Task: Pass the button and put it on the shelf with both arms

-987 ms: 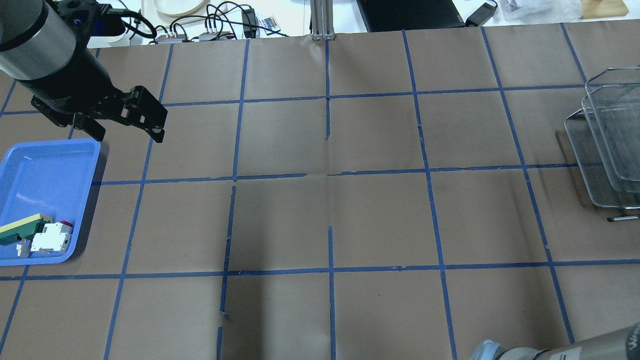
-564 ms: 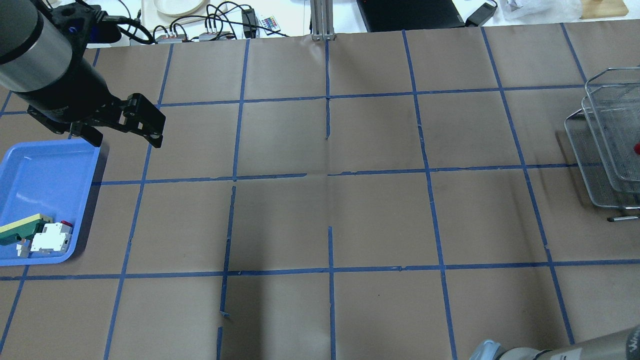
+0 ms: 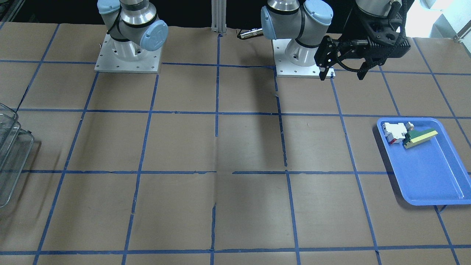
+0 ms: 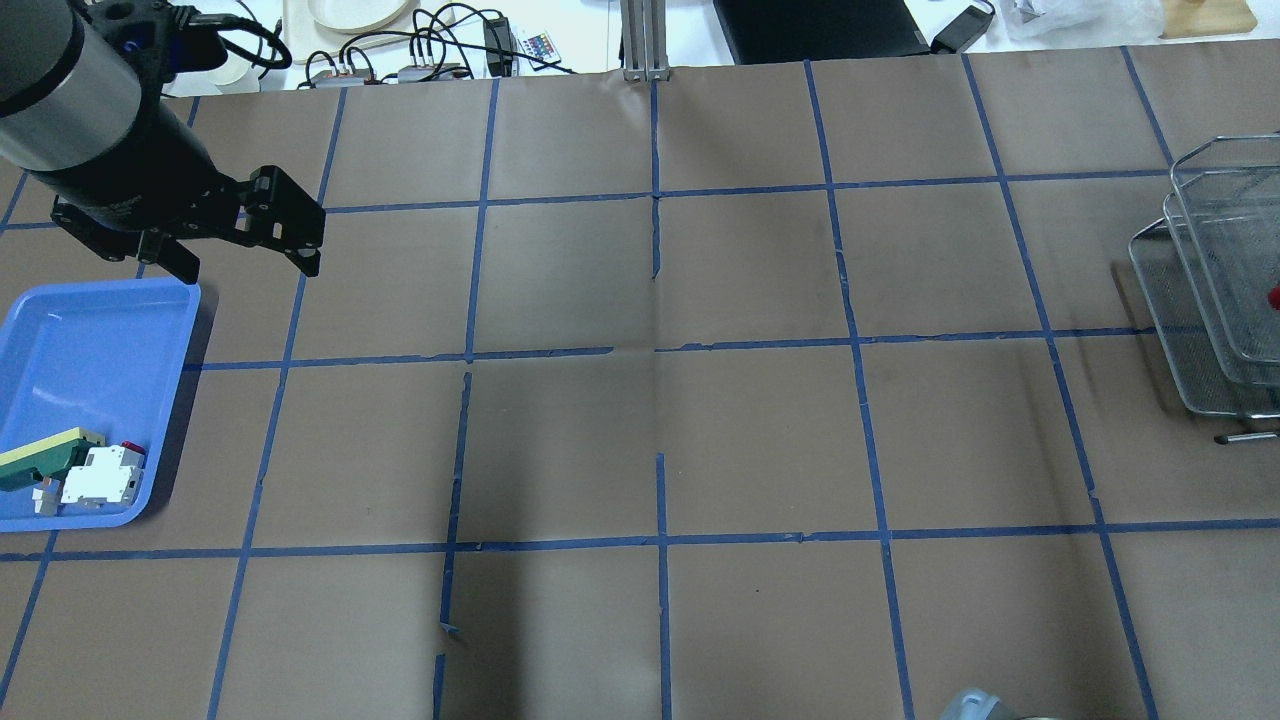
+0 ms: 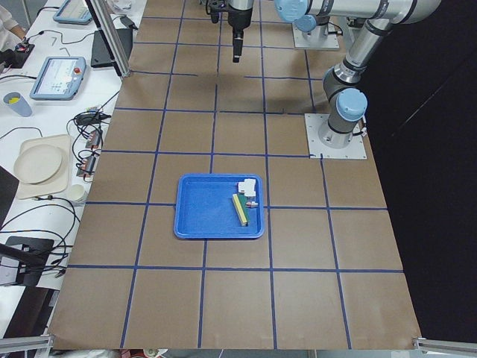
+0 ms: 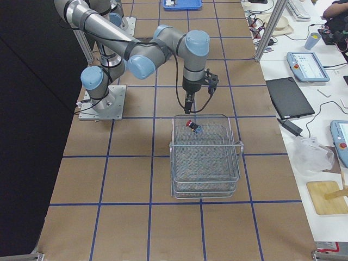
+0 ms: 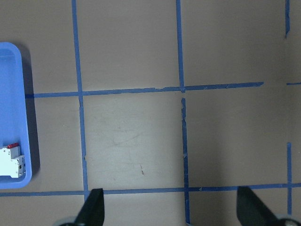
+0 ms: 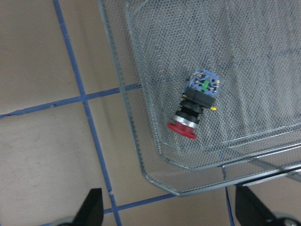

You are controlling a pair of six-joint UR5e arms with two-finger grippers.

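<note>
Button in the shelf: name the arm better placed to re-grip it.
Right. The right tool hangs open over the button in the shelf; the left tool is far off, beside the blue tray.

You have a surface [image 4: 740, 430] covered in brown paper and split into large squares by blue tape lines [image 4: 660, 540]. Several strips near the middle are broken or offset, and the paper shows faint creases. At the robot's left end a blue tray [image 4: 60, 340] lies flat on the paper, over a crossing of two tape lines. At the robot's right end, well apart from the tray, the shelf [image 4: 1180, 340] stands on the paper and straddles a tape line. Along the robot's edge two pale metal plates sit flat on the surface: the right base plate [image 3: 110, 65] and the left base plate [image 3: 283, 71], with a tape line running between them.
</note>
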